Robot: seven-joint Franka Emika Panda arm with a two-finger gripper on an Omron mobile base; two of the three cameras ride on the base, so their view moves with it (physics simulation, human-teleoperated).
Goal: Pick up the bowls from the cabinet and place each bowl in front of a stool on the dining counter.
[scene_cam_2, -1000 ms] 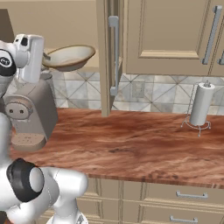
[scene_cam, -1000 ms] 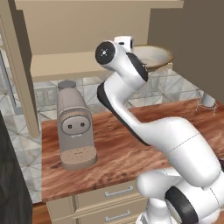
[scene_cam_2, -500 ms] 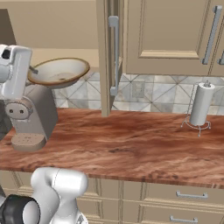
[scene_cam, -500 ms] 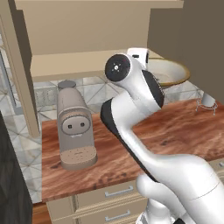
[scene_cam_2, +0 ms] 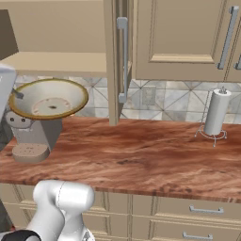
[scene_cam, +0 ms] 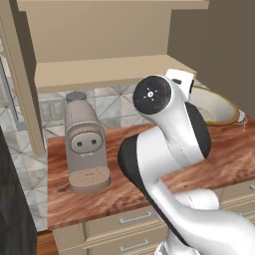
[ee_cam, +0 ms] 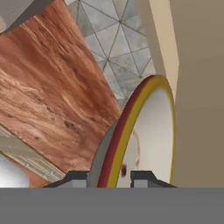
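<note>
Hand view: claw [ee_cam: 110, 177] is pinched narrow on the rim of the wide cream bowl [scene_cam_2: 48, 98], one tip inside, one outside, bowl carried in the air above the tabletop [scene_cam_2: 141, 150], just out from the open cabinet [scene_cam: 104, 69] shelf. Looks like glazed ceramic, so stiff, slick and chippable, with its weight hanging off a one-sided rim pinch; I'd keep it level and move slowly. Coffee machine [scene_cam: 85, 144] sits off to the left, open cabinet door [scene_cam_2: 117, 61] hangs beside it, paper towel holder [scene_cam_2: 215, 115] well off.
</note>
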